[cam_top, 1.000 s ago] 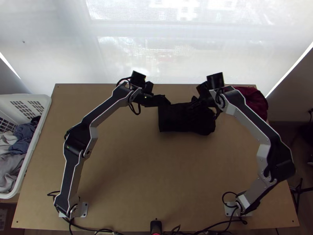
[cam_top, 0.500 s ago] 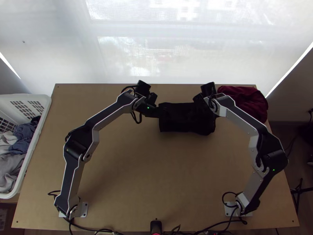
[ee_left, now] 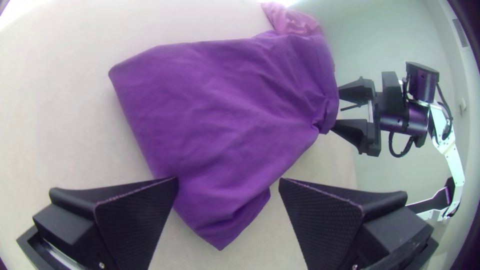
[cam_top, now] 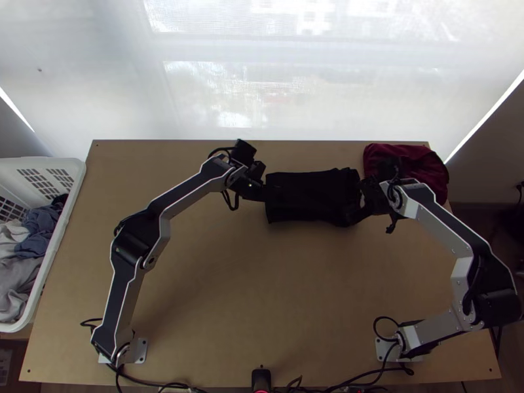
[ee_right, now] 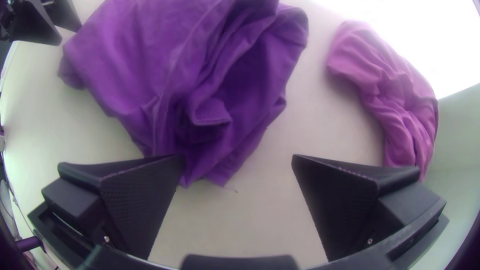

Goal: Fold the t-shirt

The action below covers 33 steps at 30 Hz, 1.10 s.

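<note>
The dark t-shirt (cam_top: 308, 196) lies as a compact folded rectangle towards the table's far side. At its left edge is my left gripper (cam_top: 261, 191); at its right end is my right gripper (cam_top: 361, 203). In the left wrist view the shirt (ee_left: 215, 105) looks purple, with a corner between the spread fingers of my left gripper (ee_left: 228, 182). The right wrist view has the shirt (ee_right: 175, 75) with loose, bunched layers at this end, beside one finger of my right gripper (ee_right: 239, 160), which stands open.
A dark red cloth (cam_top: 409, 167) lies bunched at the table's far right corner. Beyond the left edge stands a white basket (cam_top: 73, 190) holding grey, white and blue clothes. Bare wood of the table (cam_top: 262, 295) stretches between the arms' bases.
My left gripper has drawn back a little nearer from over the shirt's far left corner. My right gripper has moved from the shirt's far edge to its right end.
</note>
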### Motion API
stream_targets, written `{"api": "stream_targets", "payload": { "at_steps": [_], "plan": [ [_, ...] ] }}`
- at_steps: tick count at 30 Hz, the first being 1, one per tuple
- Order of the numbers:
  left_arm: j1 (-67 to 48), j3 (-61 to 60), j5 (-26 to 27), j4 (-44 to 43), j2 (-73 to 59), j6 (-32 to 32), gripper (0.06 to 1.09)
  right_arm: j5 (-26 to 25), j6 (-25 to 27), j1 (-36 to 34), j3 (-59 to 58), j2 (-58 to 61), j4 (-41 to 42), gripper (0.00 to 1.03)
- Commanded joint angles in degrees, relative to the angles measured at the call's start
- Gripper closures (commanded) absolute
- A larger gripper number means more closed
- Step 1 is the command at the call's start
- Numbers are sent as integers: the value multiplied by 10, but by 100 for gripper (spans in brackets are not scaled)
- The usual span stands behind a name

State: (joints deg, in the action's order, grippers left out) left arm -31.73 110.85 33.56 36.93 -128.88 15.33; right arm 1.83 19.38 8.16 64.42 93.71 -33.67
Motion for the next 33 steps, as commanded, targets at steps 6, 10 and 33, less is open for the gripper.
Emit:
{"api": "stream_targets", "payload": {
  "at_steps": [6, 10, 33],
  "plan": [
    [9, 84, -8, 49, 7, -16, 11, 13, -13, -5, 65, -85, -35, 5],
    [3, 135, -14, 49, 8, -9, 11, 15, -36, 46, 149, -58, -45, 4],
    [-27, 171, -53, 14, -123, -33, 11, 17, -49, 1, 85, 164, 45, 5]
  ]
}}
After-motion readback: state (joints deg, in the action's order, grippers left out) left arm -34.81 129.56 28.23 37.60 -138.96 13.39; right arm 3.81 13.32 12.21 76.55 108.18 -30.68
